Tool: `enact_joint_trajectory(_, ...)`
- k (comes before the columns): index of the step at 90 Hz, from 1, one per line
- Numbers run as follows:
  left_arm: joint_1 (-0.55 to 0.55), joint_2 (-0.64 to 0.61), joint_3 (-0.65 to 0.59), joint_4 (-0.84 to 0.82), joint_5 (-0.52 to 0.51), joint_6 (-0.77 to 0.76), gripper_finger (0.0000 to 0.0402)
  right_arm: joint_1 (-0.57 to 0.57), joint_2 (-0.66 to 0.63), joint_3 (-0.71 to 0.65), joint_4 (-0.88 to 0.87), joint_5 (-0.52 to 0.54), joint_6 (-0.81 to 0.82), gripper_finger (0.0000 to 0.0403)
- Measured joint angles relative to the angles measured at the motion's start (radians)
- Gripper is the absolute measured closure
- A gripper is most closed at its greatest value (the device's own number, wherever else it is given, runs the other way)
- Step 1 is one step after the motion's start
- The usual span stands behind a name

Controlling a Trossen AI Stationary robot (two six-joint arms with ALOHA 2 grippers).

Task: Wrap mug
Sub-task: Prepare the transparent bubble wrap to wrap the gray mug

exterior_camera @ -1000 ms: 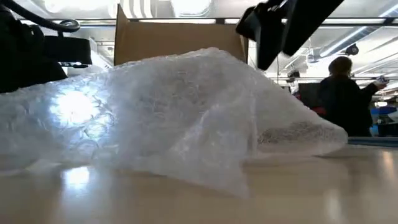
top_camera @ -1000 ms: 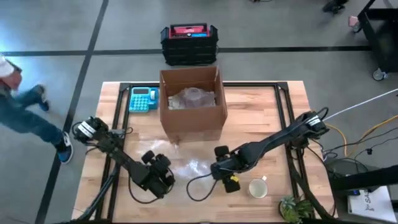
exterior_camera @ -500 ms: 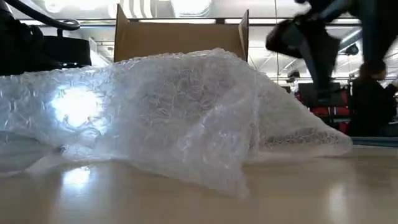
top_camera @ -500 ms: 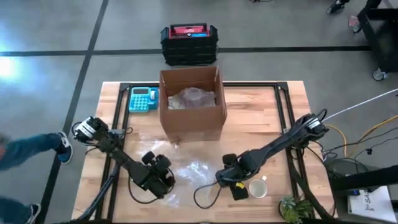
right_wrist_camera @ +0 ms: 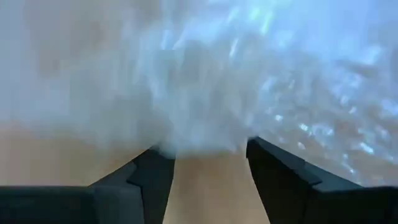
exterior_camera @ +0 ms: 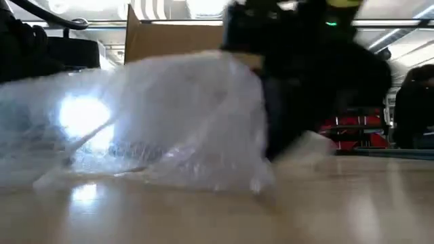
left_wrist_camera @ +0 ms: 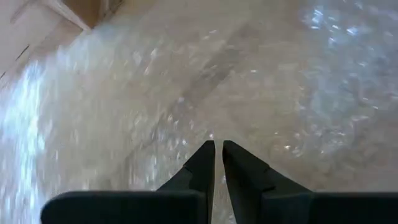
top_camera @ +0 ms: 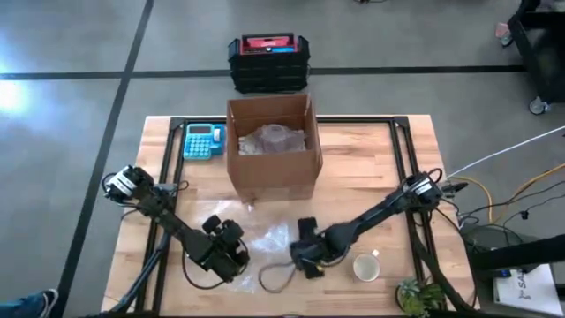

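down near the cardboard box [top_camera: 272, 147], the bubble wrap [top_camera: 265, 240] lies crumpled in front of it. left gripper [left_wrist_camera: 217, 147] pinches the wrap, fingers nearly closed. right gripper [right_wrist_camera: 205, 152] spread wide at its other edge; mug [top_camera: 365, 266] stands apart.

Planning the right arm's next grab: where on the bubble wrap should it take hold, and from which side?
Probably the raised edge of the bubble wrap facing the mug, approached from that side. The open right gripper already faces that edge low over the table, while the left gripper is shut on the wrap's other side.
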Motion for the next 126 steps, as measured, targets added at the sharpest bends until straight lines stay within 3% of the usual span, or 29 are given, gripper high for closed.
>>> enact_joint_trajectory(27, 0.0, -0.001, 0.0, 0.016, -0.011, 0.014, 0.0381, -0.003, 0.007, 0.002, 0.461, 0.039, -0.281, 0.0215)
enact_joint_trajectory(52, 0.0, -0.001, -0.006, 0.035, -0.013, 0.025, 0.0381, -0.029, 0.085, 0.001, 0.791, -0.003, -0.307, 0.0227)
enact_joint_trajectory(61, 0.001, -0.001, -0.006, 0.053, -0.023, 0.041, 0.0381, -0.035, 0.109, 0.011, 0.88, -0.01, -0.295, 0.0256)
enact_joint_trajectory(70, 0.001, -0.001, -0.006, 0.053, -0.023, 0.042, 0.0381, -0.037, 0.111, 0.023, 0.871, -0.015, -0.283, 0.0329)
enact_joint_trajectory(74, 0.001, -0.001, -0.006, 0.054, -0.023, 0.045, 0.0381, -0.038, 0.104, 0.023, 0.852, -0.015, -0.29, 0.0369)
enact_joint_trajectory(79, 0.001, -0.001, -0.007, 0.053, -0.023, 0.049, 0.0381, -0.039, 0.086, 0.023, 0.808, -0.015, -0.31, 0.039)
enact_joint_trajectory(105, 0.0, -0.001, -0.013, 0.054, -0.004, 0.049, 0.0381, -0.022, -0.128, 0.023, 0.314, -0.024, -0.318, 0.0401)
enact_joint_trajectory(126, -0.001, -0.001, -0.014, 0.054, -0.003, 0.049, 0.0381, -0.03, -0.338, 0.024, -0.212, -0.152, -0.193, 0.0403)
